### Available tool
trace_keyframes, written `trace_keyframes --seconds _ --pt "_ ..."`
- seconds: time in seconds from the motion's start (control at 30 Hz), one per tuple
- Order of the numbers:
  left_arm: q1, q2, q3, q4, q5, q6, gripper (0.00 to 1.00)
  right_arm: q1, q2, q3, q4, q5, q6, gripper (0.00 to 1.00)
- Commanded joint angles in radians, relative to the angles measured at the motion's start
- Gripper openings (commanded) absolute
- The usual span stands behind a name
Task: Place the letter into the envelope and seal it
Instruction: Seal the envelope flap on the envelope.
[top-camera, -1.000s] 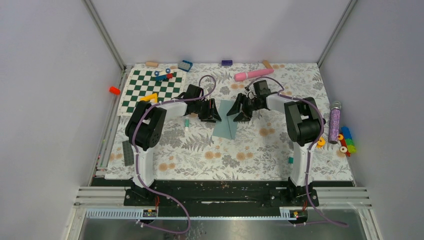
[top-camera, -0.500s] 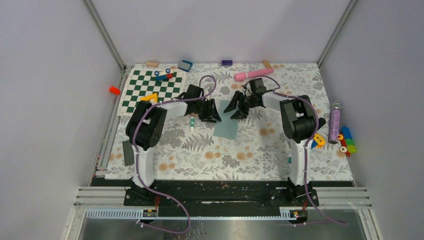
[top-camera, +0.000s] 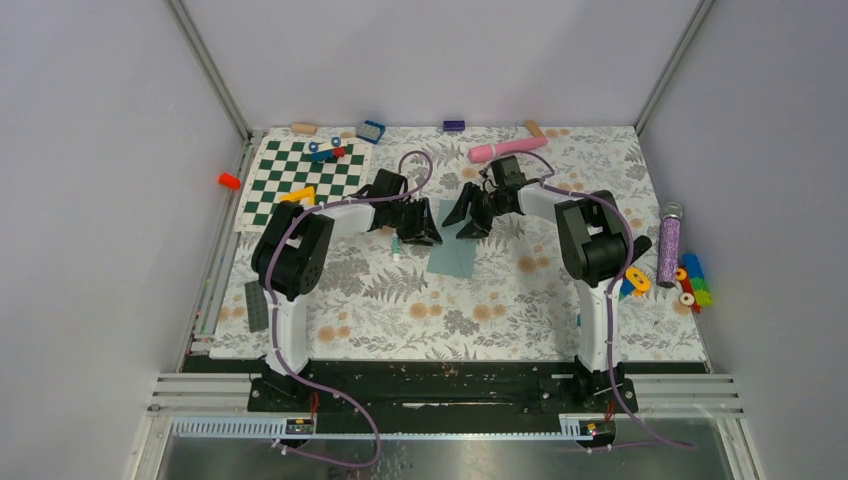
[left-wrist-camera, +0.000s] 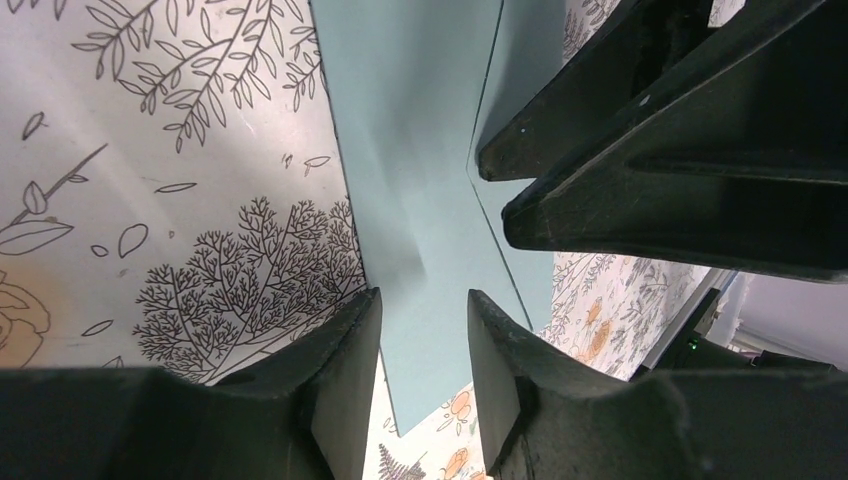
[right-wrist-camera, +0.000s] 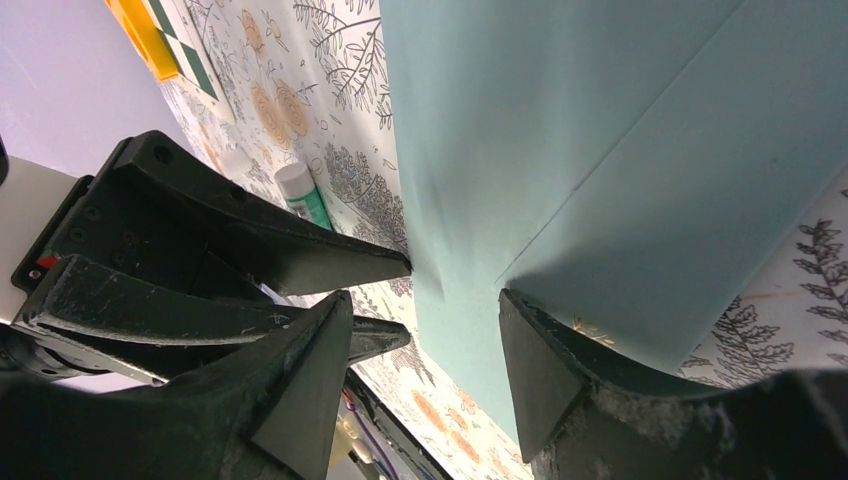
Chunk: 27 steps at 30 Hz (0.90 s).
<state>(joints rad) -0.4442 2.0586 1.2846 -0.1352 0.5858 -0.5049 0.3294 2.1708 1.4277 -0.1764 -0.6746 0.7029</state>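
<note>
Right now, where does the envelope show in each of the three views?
Top external: envelope near the middle of the picture.
Left wrist: envelope upper middle, running downward.
Right wrist: envelope fills the upper right.
Shared landmark: floral table cover.

No word, number, brand or sign can be read in any view. The small white tube lying on the floral worktop has a teal band, but any print on it is too small to tell. The visible faces of the envelope are plain teal and carry no legible writing.
</note>
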Motion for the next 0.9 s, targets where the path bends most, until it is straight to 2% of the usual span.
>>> trace_keyframes --seconds 0.0,0.3,0.63,0.87 --pt "-0.013 0.005 -0.005 0.001 0.051 0.012 0.39 0.026 0.018 0.021 -0.057 0.074 -0.031 0.63" --pt "-0.013 -0.037 -0.044 0.096 0.149 -0.021 0.38 0.029 0.018 0.018 -0.061 0.079 -0.030 0.62" --pt "-0.011 -0.029 -0.031 0.026 0.041 0.004 0.37 0.028 0.015 0.014 -0.060 0.084 -0.031 0.62" --pt "-0.011 -0.030 -0.029 0.027 0.035 0.007 0.37 0.029 0.017 0.016 -0.059 0.082 -0.030 0.62"
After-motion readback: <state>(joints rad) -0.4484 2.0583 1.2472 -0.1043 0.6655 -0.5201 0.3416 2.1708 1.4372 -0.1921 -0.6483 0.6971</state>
